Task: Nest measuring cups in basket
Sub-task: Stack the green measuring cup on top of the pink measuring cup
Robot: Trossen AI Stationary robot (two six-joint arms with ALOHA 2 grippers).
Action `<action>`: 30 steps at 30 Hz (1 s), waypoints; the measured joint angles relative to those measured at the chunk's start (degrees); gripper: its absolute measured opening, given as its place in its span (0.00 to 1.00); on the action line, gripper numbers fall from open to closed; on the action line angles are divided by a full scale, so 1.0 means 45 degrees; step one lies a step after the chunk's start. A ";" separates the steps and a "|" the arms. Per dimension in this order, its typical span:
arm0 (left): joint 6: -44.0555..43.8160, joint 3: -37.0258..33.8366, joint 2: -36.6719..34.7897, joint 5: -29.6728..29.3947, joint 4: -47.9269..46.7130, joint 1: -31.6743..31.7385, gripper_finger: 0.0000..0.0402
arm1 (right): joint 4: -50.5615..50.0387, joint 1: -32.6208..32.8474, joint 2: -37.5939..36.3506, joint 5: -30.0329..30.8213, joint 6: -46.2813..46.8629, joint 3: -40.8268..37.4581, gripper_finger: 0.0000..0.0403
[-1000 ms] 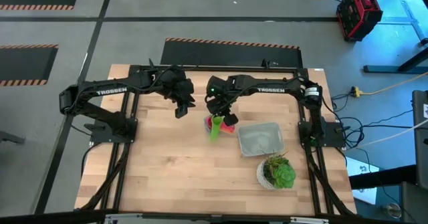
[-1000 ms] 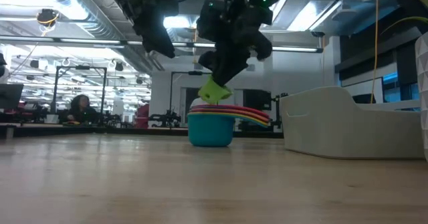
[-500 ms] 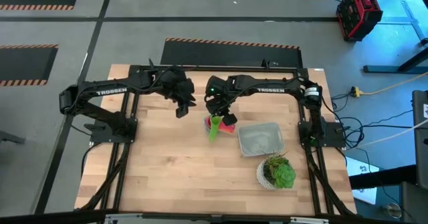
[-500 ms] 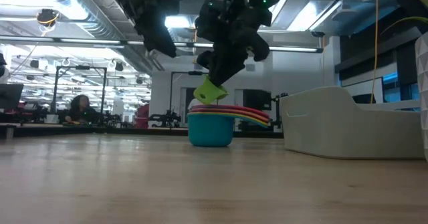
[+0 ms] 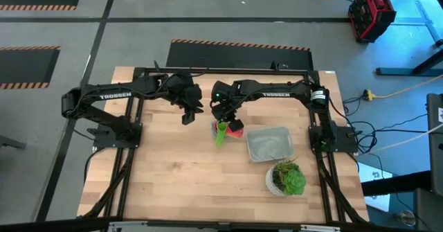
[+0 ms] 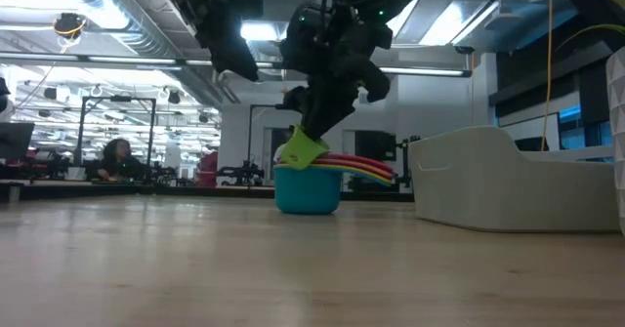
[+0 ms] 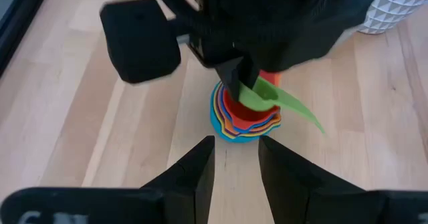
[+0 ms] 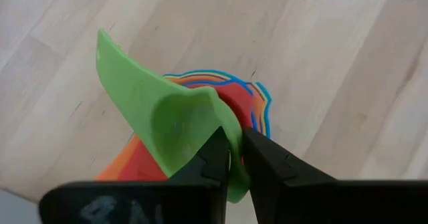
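- "TROSSEN" in white capitals along the left arm [image 5: 114,96]; seen from above
- "TROSSEN" again on the right arm [image 5: 277,93]; same white lettering
- nothing else legible anywhere

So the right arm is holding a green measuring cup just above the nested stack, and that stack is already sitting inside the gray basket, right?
Not quite. The right gripper does hold the green measuring cup over the nested stack, but the stack sits on the bare wooden table, beside the gray basket, not inside it. The high view shows this.
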 joint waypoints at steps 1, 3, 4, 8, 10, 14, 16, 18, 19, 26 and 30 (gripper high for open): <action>0.0000 0.0000 0.0000 -0.0014 0.0031 0.0002 0.27 | 0.0079 0.0000 0.0035 0.0016 0.0000 0.0000 0.11; 0.0005 0.0000 0.0000 -0.0187 0.0036 0.0007 0.27 | 0.0045 0.0005 0.0054 0.0177 0.0010 0.0000 0.11; 0.0010 0.0000 0.0000 -0.0360 0.0054 0.0007 0.27 | 0.0069 0.0005 0.0054 0.0295 0.0010 0.0000 0.11; 0.0011 0.0000 0.0000 -0.0968 0.0042 0.0007 0.27 | 0.0043 0.0005 0.0054 0.0495 0.0008 0.0041 0.11; 0.0015 0.0000 0.0000 -0.1083 0.0037 0.0007 0.27 | 0.0054 0.0005 0.0054 0.0549 0.0005 0.0058 0.11; 0.0015 0.0000 0.0000 -0.1088 0.0039 0.0007 0.27 | 0.0045 0.0005 0.0054 0.0628 0.0053 0.0058 0.16; 0.0010 0.0000 0.0000 -0.1090 0.0035 0.0007 0.27 | 0.0043 0.0000 0.0054 0.0631 0.0290 0.0058 0.21; 0.0010 0.0000 0.0000 -0.1088 0.0040 0.0007 0.27 | 0.0045 0.0001 0.0054 0.0627 0.0300 0.0058 0.28; 0.0010 0.0000 0.0000 -0.1088 0.0036 0.0007 0.27 | 0.0045 0.0010 0.0054 0.0627 0.0278 0.0058 0.30; 0.0010 0.0000 0.0000 -0.1088 0.0035 0.0007 0.27 | 0.0127 0.0024 0.0054 0.0622 0.0257 0.0058 0.39; -0.0012 0.0000 0.0000 -0.1066 0.0035 0.0007 0.27 | -0.0078 0.0038 -0.0228 0.0617 0.0297 0.0058 0.39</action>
